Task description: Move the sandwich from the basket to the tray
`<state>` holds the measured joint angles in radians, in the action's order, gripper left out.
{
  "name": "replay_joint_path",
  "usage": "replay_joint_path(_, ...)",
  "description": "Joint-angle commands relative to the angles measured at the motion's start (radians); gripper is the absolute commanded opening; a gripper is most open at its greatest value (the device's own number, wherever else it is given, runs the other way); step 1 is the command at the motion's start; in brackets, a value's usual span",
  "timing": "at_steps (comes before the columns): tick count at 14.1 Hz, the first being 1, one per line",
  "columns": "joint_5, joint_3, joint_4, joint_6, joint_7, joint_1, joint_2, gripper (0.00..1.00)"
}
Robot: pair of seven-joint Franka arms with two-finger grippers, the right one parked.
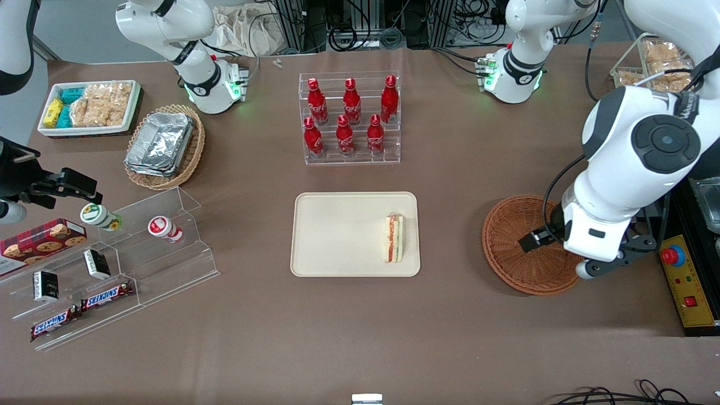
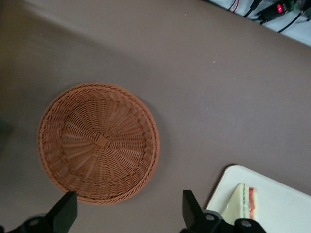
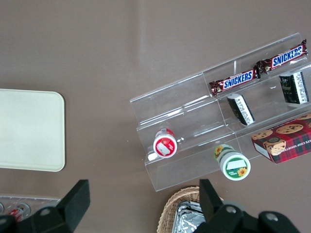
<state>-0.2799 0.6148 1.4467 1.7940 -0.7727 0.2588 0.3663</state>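
A brown counter (image 1: pixel 450 185) carries a cream tray (image 1: pixel 337 236). The sandwich (image 1: pixel 394 238) lies on the tray, at the edge nearest the gripper, well apart from it. Next comes the round woven basket (image 1: pixel 509 247), holding nothing. The gripper (image 2: pixel 125 211) hangs above the basket, released, its fingers (image 2: pixel 65 211) spread wide, grasping nothing.

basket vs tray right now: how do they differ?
Shape: the basket is round and bowl-like; the tray is a flat rectangle with rounded corners.
Material: the basket is reddish-brown woven wicker; the tray is smooth cream plastic.
Contents: the basket holds nothing, while the tray carries the sandwich near its edge toward the basket.
The gripper, jaws open, hovers above the basket, not the tray.
Both rest on the brown table.
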Motion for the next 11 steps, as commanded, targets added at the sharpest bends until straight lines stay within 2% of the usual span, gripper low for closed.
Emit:
replay_joint_path(1,0.133,-0.268,0.093,0.007,0.137,-0.157,-0.122,0.94)
replay_joint_path(2,0.202,-0.385,0.13,0.019,0.217,-0.226,-0.168,0.94)
replay_joint_path(3,0.243,-0.455,0.182,0.024,0.301,-0.258,-0.222,0.95)
replay_joint_path(6,0.295,-0.585,0.36,0.082,0.476,-0.303,-0.38,0.97)
replay_joint_path(8,0.323,-0.587,0.414,0.087,0.596,-0.25,-0.421,0.99)
replay_joint_path(9,0.327,-0.549,0.411,0.081,0.645,-0.187,-0.417,1.0)
replay_joint_path(11,0.329,-0.538,0.358,0.056,0.719,-0.171,-0.396,1.0)
